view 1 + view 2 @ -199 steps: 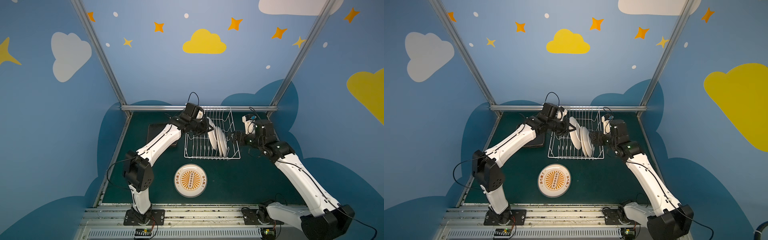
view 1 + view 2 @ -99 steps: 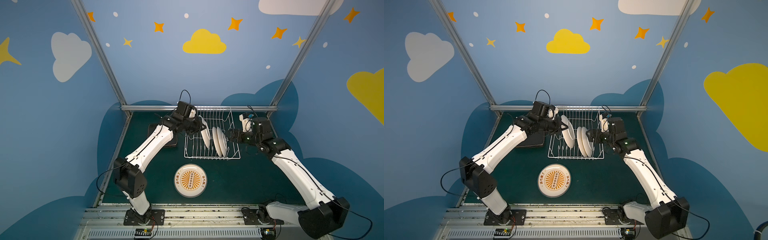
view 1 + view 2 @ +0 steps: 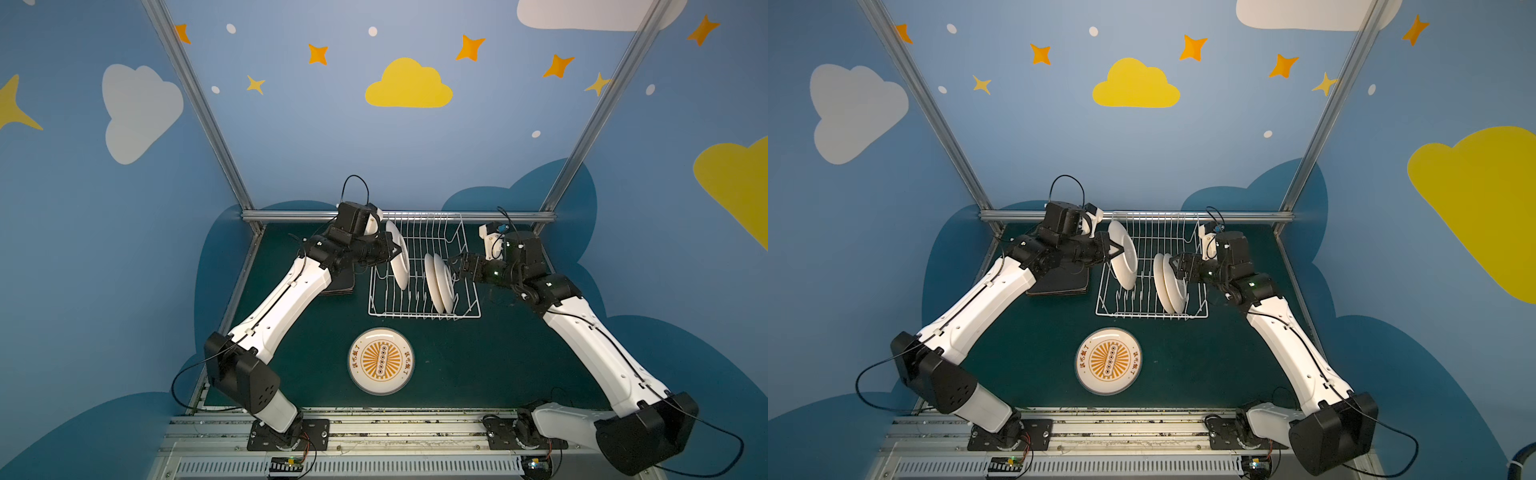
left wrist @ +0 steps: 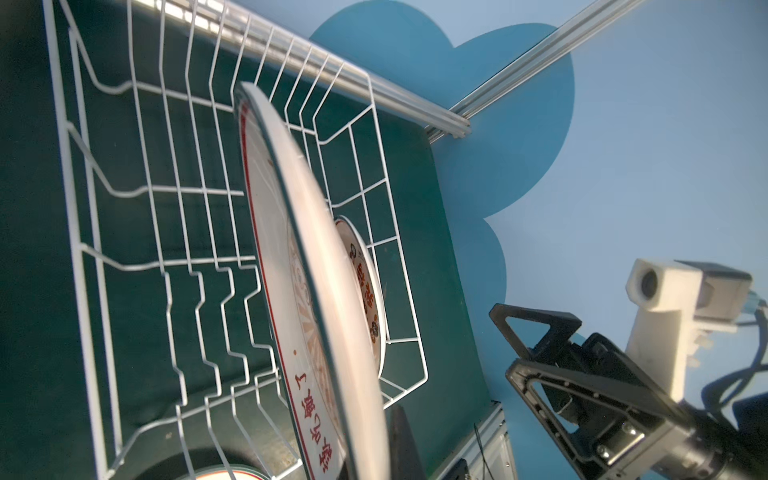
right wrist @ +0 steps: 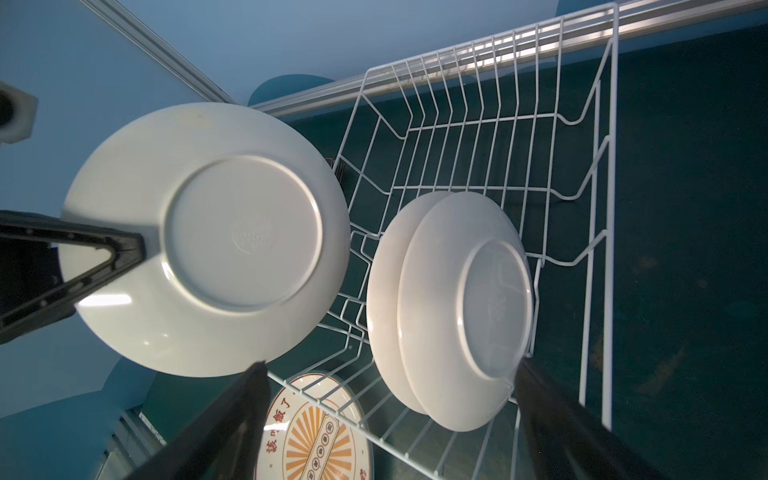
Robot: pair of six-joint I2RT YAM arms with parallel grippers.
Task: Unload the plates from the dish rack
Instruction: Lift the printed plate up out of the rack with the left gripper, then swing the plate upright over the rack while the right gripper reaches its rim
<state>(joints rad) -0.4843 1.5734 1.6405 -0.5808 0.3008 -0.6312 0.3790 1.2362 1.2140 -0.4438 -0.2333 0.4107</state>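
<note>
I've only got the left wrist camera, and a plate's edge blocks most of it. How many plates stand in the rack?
Observer: Besides the held plate, two round plates stand upright, close together, in the right half of the dish rack.
Operator: Anything already unloaded on my side?
Observer: A stack of dark square plates lies left of the rack, partly under the left arm.
Operator: What's the right gripper doing?
Observer: The right gripper is open, pointing at the backs of those two plates.
</note>
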